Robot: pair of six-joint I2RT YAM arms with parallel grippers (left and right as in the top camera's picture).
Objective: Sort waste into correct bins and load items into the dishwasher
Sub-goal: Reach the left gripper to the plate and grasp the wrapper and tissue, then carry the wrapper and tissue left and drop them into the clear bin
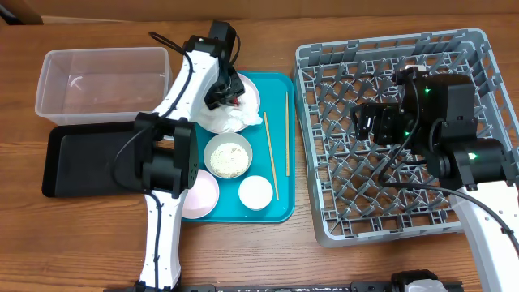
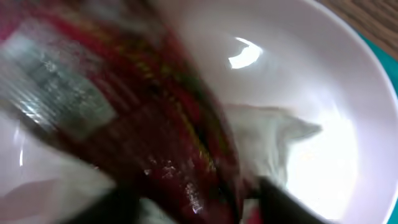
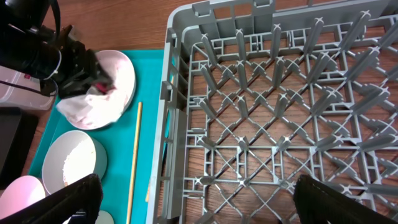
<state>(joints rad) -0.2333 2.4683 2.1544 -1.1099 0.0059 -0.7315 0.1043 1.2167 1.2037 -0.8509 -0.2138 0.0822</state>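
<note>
My left gripper (image 1: 233,91) is down on the round white plate (image 1: 250,91) at the back of the teal tray, closing on the red snack wrapper (image 2: 155,124), which fills the blurred left wrist view. The crumpled white napkin (image 1: 225,120) lies on the plate beside it. A white bowl with rice grains (image 1: 228,156), a white cup (image 1: 255,192), a pink plate (image 1: 201,196) and two chopsticks (image 1: 271,154) rest on the tray. My right gripper (image 3: 199,205) is open and empty above the grey dish rack (image 1: 405,203).
The clear tub (image 1: 101,81) stands at the back left and the black tray (image 1: 81,162) lies in front of it, both left of the teal tray (image 1: 280,207). The left arm stretches over the pink plate and the black tray's right end.
</note>
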